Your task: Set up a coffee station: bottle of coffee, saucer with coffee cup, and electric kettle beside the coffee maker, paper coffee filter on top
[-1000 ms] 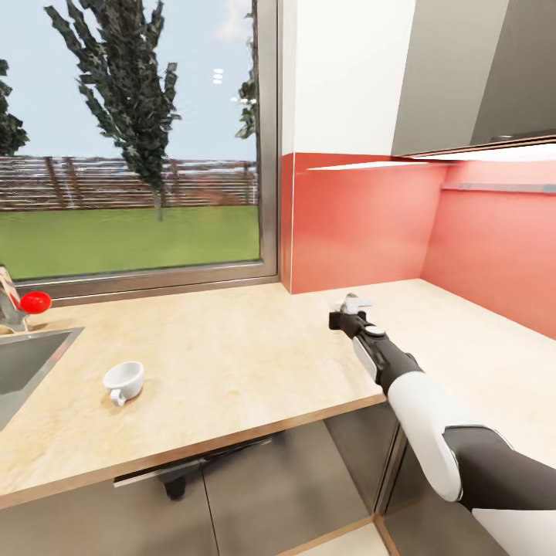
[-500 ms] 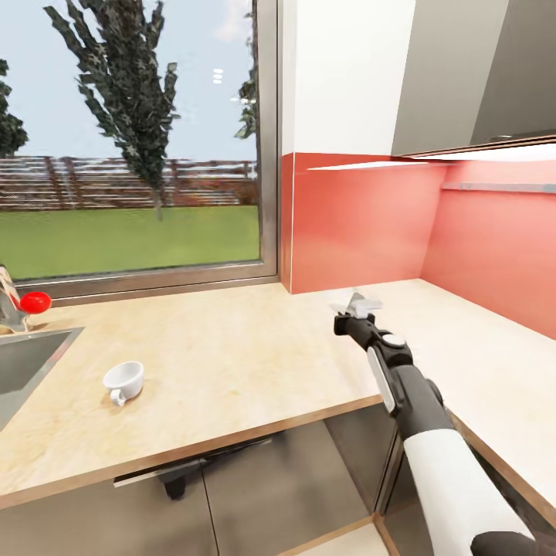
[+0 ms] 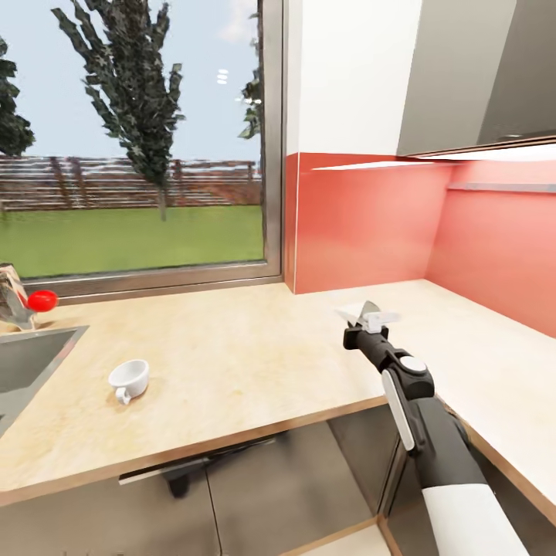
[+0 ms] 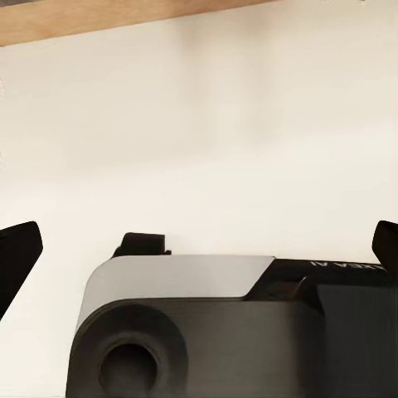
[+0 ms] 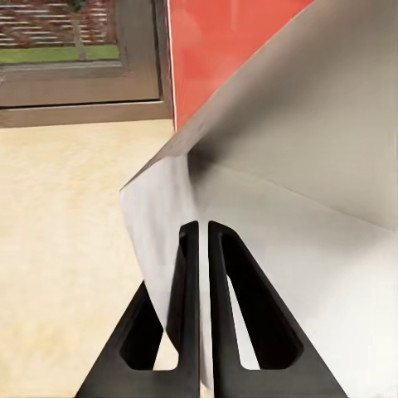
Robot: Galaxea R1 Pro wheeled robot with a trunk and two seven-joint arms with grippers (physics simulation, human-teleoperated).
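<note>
Two black fingers (image 5: 199, 282) of the right gripper (image 3: 369, 320) are pressed nearly together on a thin white sheet, the paper coffee filter (image 5: 315, 207), pinching it by its lower edge so that the rest fans up and outward past the fingertips. In the head view the filter (image 3: 363, 313) shows as a small pale wedge held above the countertop (image 3: 232, 363), out in front of the red backsplash (image 3: 363, 224) near the inside corner. The right arm (image 3: 421, 417) reaches up from below the counter edge. The left gripper (image 4: 199, 240) stands wide apart, its two dark fingertips at the far sides of its own wrist view with nothing between them, over a plain pale surface. Further out, the coffee cup (image 3: 129, 379) sits alone on the counter near the sink (image 3: 31, 363), below the window (image 3: 131, 139). The coffee maker cannot be seen from here, so the filter's target is still to be found. The risk, as I judge it, lies in that grip: a limp sheet held by one edge could slip free or crumple if the arm swings fast or brushes the wall.
</note>
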